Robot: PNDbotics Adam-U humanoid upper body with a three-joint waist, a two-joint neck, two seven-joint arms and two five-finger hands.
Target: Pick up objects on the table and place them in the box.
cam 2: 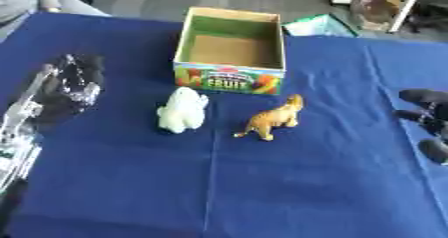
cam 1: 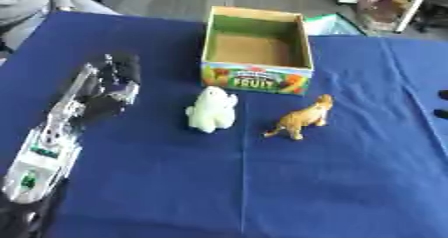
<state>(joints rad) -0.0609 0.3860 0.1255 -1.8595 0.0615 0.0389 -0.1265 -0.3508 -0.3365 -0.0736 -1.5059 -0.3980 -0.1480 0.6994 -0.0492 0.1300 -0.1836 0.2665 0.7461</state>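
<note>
While the open cardboard fruit box (cam 1: 256, 49) sits at the top middle, a white plush animal (cam 1: 212, 109) and an orange toy animal (cam 1: 303, 118) stand just below it. The left hand (cam 1: 114, 84) hangs at the left with fingers curled, holding nothing. The right hand (cam 2: 426, 117) shows at the right edge; its fingers are spread.

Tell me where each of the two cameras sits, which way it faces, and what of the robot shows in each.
Left eye view: in the head, looking down at the blue table; left hand and forearm at the left, only dark fingertips of the right hand at the right edge.
Right eye view: beside it, same downward look; right hand shows more.
Shared: fruit box, white animal toy, orange animal toy.
</note>
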